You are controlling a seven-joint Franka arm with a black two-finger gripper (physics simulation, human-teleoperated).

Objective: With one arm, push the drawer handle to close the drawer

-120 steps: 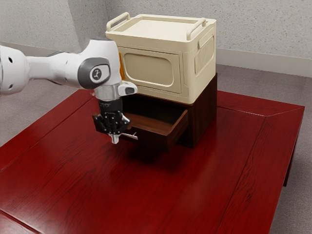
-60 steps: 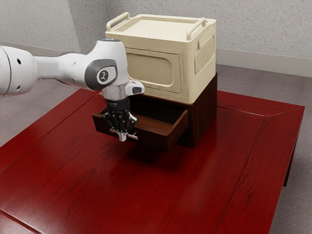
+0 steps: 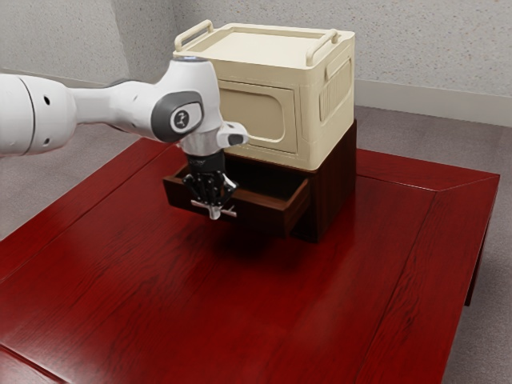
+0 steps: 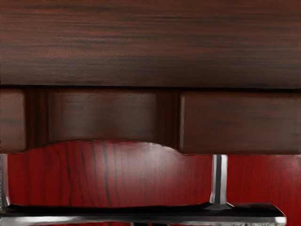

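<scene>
My gripper [image 3: 214, 213] is at the outer side of the drawer's front, its fingertips shut together against the metal handle [image 3: 230, 213]. The dark brown drawer [image 3: 260, 218] stands partly pulled out of its wooden cabinet [image 3: 336, 184]. In the wrist view, the silver bar handle [image 4: 254, 218] lies close under my hand, joined by posts to the drawer front [image 4: 240, 122], whose edge has a curved notch.
A cream storage box [image 3: 252, 112] with side handles sits on top of the cabinet. Both stand on a glossy red wooden table [image 3: 240, 320], with a speckled wall [image 3: 432, 48] behind.
My gripper has moved toward the cabinet and the exterior view's right. The drawer has slid part of the way inward, its handle moving along with the gripper in the last half second.
</scene>
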